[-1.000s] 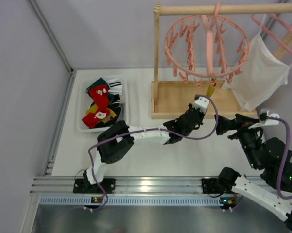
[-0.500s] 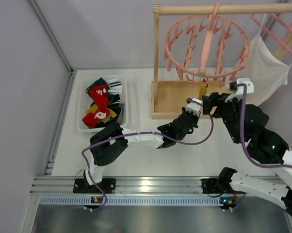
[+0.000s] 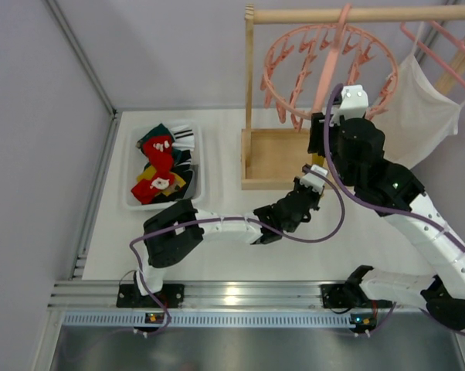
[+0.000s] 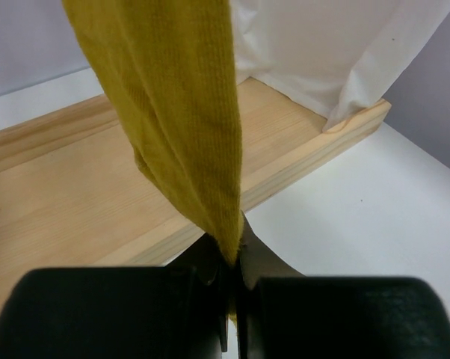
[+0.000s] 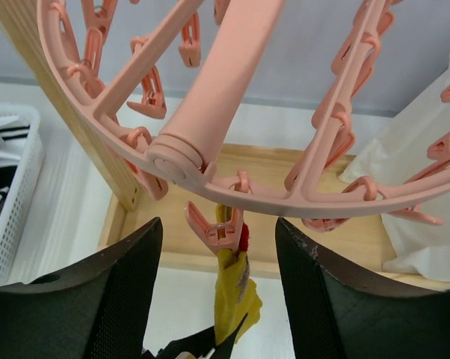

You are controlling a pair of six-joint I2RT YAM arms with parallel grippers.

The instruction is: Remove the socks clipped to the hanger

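The round pink clip hanger (image 3: 329, 69) hangs from the wooden rail; its ring and pegs fill the top of the right wrist view (image 5: 210, 112). One mustard yellow sock (image 5: 235, 295) with a red trim hangs from a pink peg (image 5: 221, 230) at the ring's near edge. My left gripper (image 4: 232, 277) is shut on the sock's (image 4: 180, 112) lower end, below the hanger (image 3: 313, 179). My right gripper (image 5: 219, 247) is open, its fingers on either side of the peg and sock, just below the ring. In the top view it sits under the ring's near side (image 3: 325, 131).
A white basket (image 3: 196, 182) at the left holds red, teal, yellow and striped socks. The wooden rack base (image 3: 275, 158) lies under the hanger. A white shirt (image 3: 414, 116) hangs on a second pink hanger at the right.
My right arm swung up and left from the table's right side to the hanger's near edge. The left gripper stayed at the sock's lower end.
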